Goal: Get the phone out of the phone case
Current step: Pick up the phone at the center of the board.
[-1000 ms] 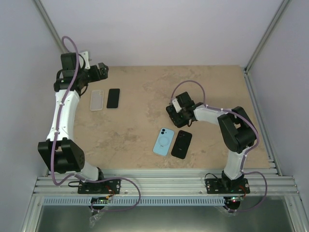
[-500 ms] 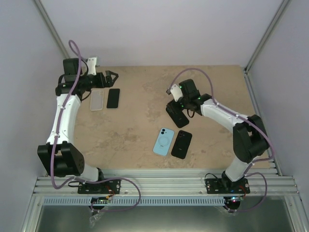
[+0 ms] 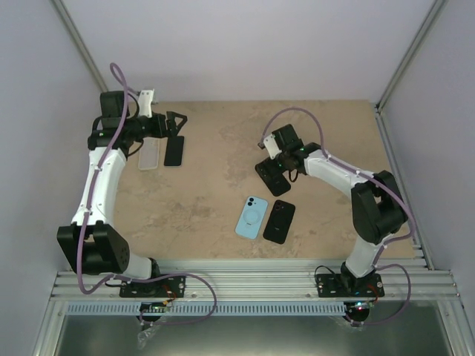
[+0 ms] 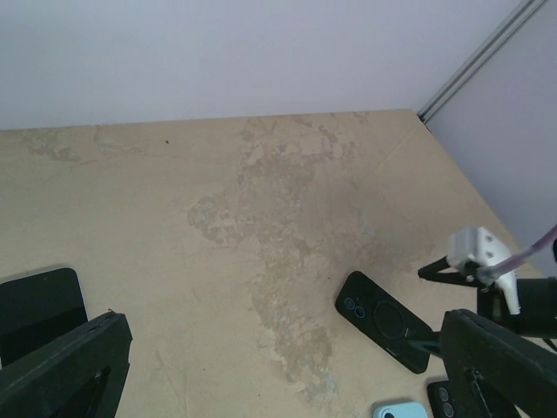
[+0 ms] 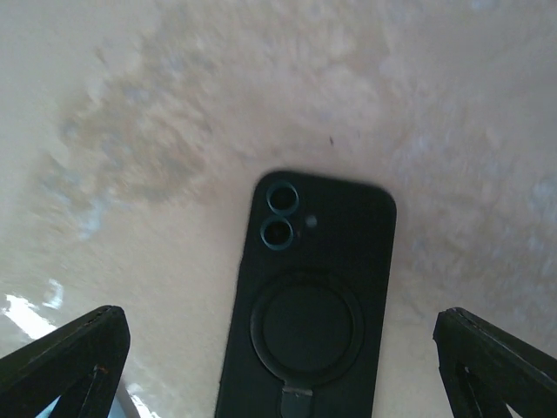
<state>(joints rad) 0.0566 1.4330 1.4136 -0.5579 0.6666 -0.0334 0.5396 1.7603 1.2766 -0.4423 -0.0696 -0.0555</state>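
A black cased phone (image 5: 306, 300) lies back up on the table, camera lenses and ring stand showing. My right gripper (image 5: 278, 370) hovers just above it, open, one finger on each side, touching nothing. In the top view this phone (image 3: 274, 178) lies mid-table below the right gripper (image 3: 269, 159). It also shows in the left wrist view (image 4: 384, 320). My left gripper (image 3: 176, 123) is open and empty at the far left, above a bare black phone (image 3: 174, 150) and a clear empty case (image 3: 148, 154). Its fingers (image 4: 61, 374) frame the left wrist view.
A light-blue cased phone (image 3: 252, 216) and another black cased phone (image 3: 280, 221) lie side by side near the front middle. Grey walls close the table (image 3: 223, 193) on three sides. An aluminium rail runs along the near edge.
My right gripper has lifted off the black cased phone and now hovers open over it. My left gripper has swung right, from the back-left corner to above the bare phone.
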